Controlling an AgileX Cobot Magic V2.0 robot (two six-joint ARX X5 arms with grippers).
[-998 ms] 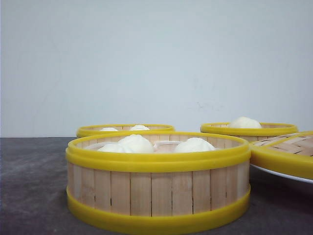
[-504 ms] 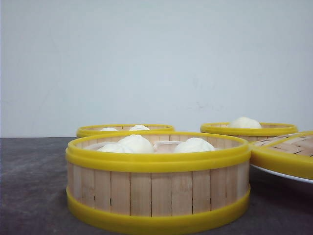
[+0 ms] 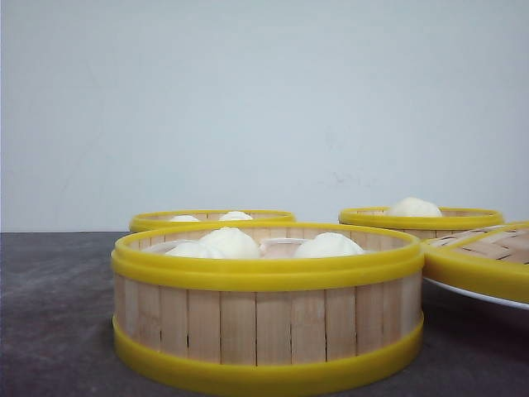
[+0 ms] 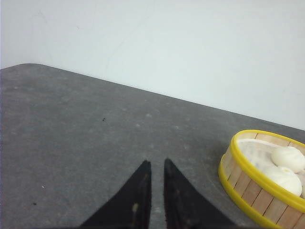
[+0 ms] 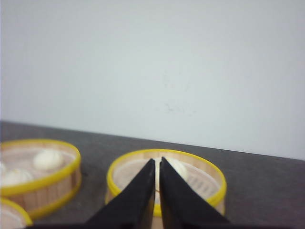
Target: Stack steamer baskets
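Both jaw pairs are sitting nearly closed, empty; the right gripper point(image 5: 157, 164) needs opening wide before straddling the far-right steamer basket point(image 3: 421, 219).

Low front camera, probably table-level

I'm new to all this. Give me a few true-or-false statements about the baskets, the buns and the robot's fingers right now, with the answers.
1. Three steamer baskets stand apart on the table, none stacked. True: near basket, back left basket, back right basket.
2. The near basket is empty. False: white buns lie in it.
3. The left gripper holds a basket. False: its fingers are nearly together over bare table, holding nothing.
4. The woven lid sits on a white plate at the right. True.
5. The right gripper grips a bun. False: its fingers are nearly together, holding nothing.
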